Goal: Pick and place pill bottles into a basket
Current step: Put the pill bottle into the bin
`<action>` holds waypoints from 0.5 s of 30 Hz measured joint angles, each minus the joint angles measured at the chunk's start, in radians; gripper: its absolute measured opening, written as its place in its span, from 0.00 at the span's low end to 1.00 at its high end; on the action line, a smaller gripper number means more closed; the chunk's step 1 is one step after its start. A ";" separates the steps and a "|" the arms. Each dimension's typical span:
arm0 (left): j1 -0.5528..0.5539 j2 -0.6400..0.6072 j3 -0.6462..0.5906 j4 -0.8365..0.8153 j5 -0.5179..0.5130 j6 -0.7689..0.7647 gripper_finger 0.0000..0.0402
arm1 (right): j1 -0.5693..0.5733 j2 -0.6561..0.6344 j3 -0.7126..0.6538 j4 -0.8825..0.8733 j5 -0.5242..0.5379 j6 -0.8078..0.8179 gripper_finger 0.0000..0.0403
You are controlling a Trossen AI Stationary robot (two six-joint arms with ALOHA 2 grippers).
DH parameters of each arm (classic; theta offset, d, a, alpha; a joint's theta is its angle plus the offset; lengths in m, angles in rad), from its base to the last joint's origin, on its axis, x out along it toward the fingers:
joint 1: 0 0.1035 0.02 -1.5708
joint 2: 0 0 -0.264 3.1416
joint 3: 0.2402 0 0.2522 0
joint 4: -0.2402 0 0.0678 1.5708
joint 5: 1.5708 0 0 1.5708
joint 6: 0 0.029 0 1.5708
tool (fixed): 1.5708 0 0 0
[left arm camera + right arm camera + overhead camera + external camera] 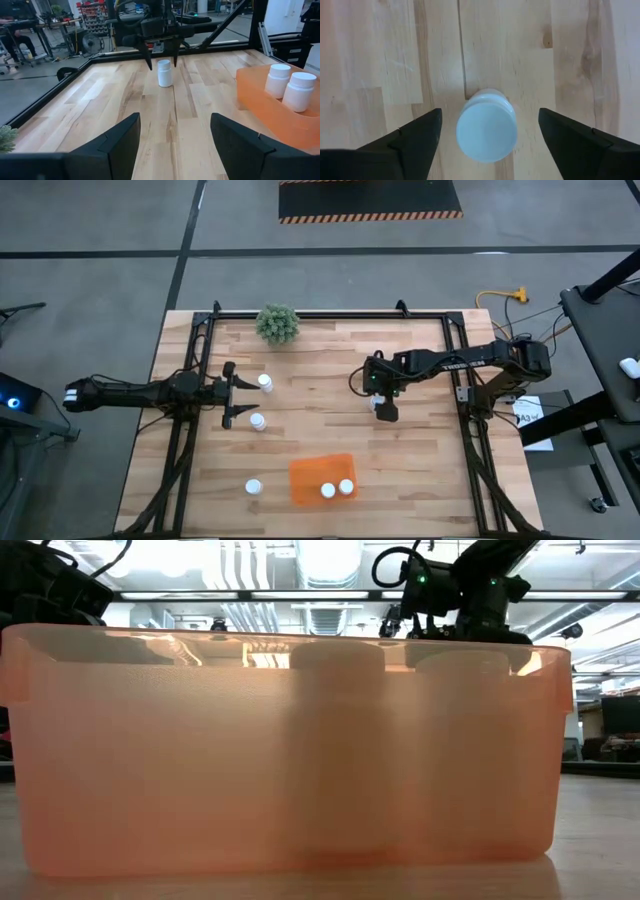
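Observation:
A white pill bottle (486,131) stands upright on the wooden table, seen cap-up in the right wrist view. My right gripper (490,122) is open above it, one finger on each side and apart from it; it also shows in the high view (383,408) and the left wrist view (161,50). The orange basket (310,475) lies near the front edge with two bottles (336,489) standing in it. Two bottles (265,383) (258,421) stand just off the fingertips of my open, empty left gripper (232,393). One more bottle (253,487) stands left of the basket.
A small green plant (277,323) stands at the table's far edge. Black frame rails (190,380) run along the table's left and right sides. In the low view the basket's wall (150,740) fills the picture, with the two bottles (335,740) showing through it.

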 joint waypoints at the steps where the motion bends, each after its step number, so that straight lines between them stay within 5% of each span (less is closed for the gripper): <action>1: 0.000 0.000 0.000 0.000 0.000 0.000 0.56 | 0.000 0.000 0.000 0.000 0.000 0.000 0.76; 12: -0.001 0.000 0.000 0.000 0.000 0.000 0.56 | -0.001 0.000 0.000 0.000 0.000 0.000 0.38; 15: -0.001 0.000 0.000 0.000 0.000 0.000 0.56 | -0.001 0.000 0.000 0.000 0.000 -0.005 0.36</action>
